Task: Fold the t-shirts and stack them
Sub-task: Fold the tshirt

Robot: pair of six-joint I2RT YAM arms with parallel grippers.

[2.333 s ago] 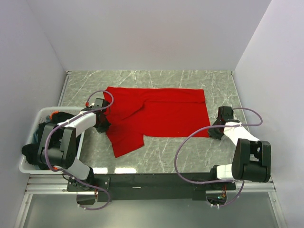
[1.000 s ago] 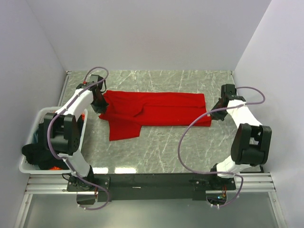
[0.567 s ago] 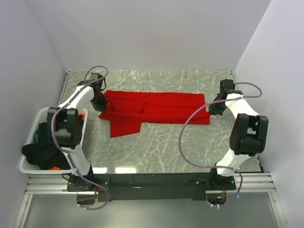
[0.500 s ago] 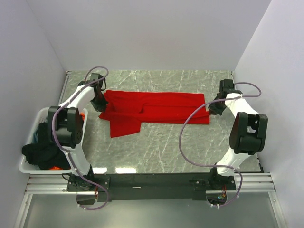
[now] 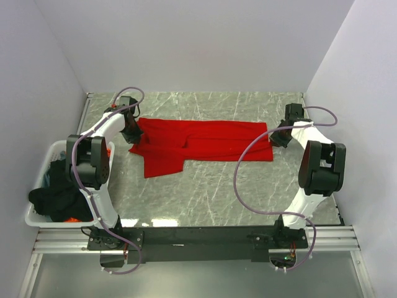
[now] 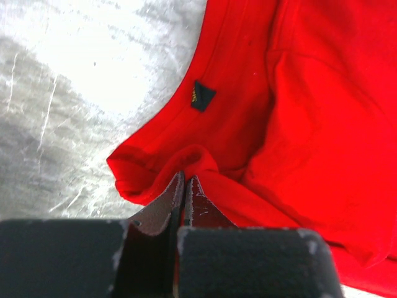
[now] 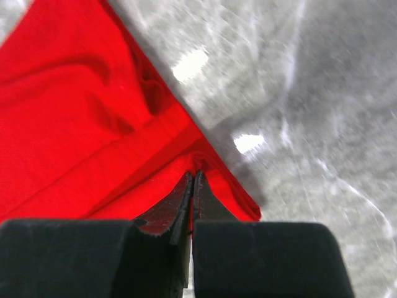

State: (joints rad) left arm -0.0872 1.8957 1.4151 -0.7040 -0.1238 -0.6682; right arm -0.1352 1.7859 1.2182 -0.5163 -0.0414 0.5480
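Obs: red t-shirt (image 5: 211, 139) spread on table (image 5: 205, 192). L gripper (image 6: 185, 181) clenched on bunched cloth nr neck label; R gripper (image 7: 193, 177) clenched on opp. corner.

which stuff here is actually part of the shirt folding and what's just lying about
Job: red t-shirt, pinched by left claw and right claw; black t-shirts heaped in white basket.
Just there: white basket, marble table.

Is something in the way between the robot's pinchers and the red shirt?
Nothing visible is. The left gripper is pinched shut right on a fold at the red shirt's left end, and the right gripper is pinched shut on its right end.
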